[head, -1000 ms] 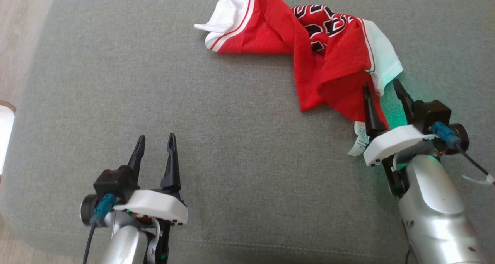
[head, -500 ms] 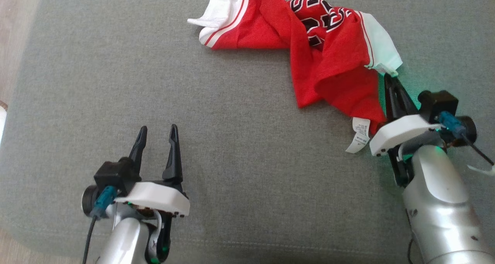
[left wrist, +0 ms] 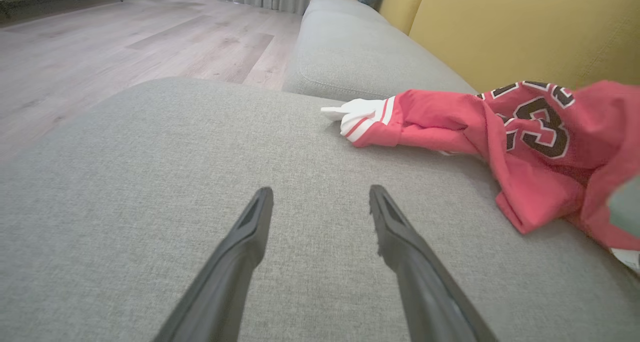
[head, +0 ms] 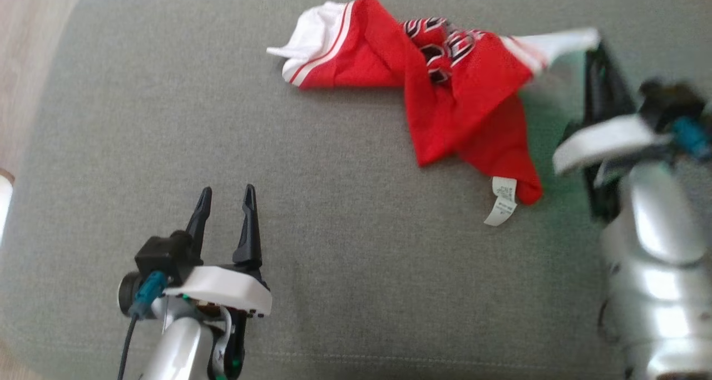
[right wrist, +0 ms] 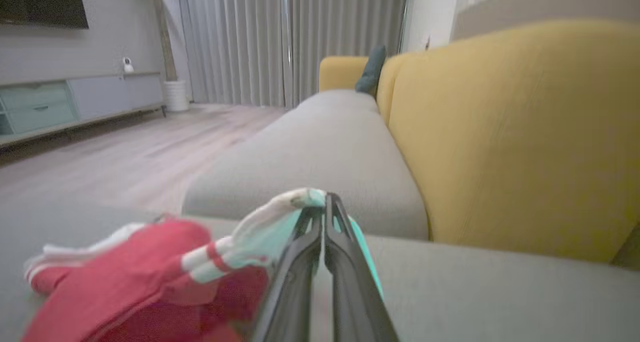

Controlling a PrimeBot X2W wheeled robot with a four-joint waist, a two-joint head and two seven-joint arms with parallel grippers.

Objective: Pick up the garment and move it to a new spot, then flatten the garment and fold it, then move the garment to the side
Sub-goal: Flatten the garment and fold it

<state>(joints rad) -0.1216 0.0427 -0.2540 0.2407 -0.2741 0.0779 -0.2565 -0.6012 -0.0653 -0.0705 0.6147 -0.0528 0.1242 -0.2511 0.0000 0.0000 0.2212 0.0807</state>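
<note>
Over the sofa cushion (head: 167, 118), my right end effector (head: 594, 52) clamps tight on the garment's (head: 467, 96) white sleeve; the rest lies leftward.

Garment (head: 445, 90): red cloth, matt and soft, with white cloth sleeves and trim. Label (head: 502, 201): thin, white; cloth or paper, cannot tell. Seat (head: 334, 269): grey woven upholstery, matt, with a coarse visible grain. Backrest (right wrist: 500, 131): yellow cloth, matt, finer in texture. Left end effector (head: 227, 190): dark matt fingers, plastic by the look, on a smooth white plastic mount (head: 222, 291). Right forearm (head: 656, 269): silver shell, glossy, catching highlights. Floor (left wrist: 100, 36): pale wood planks with a satin sheen.
</note>
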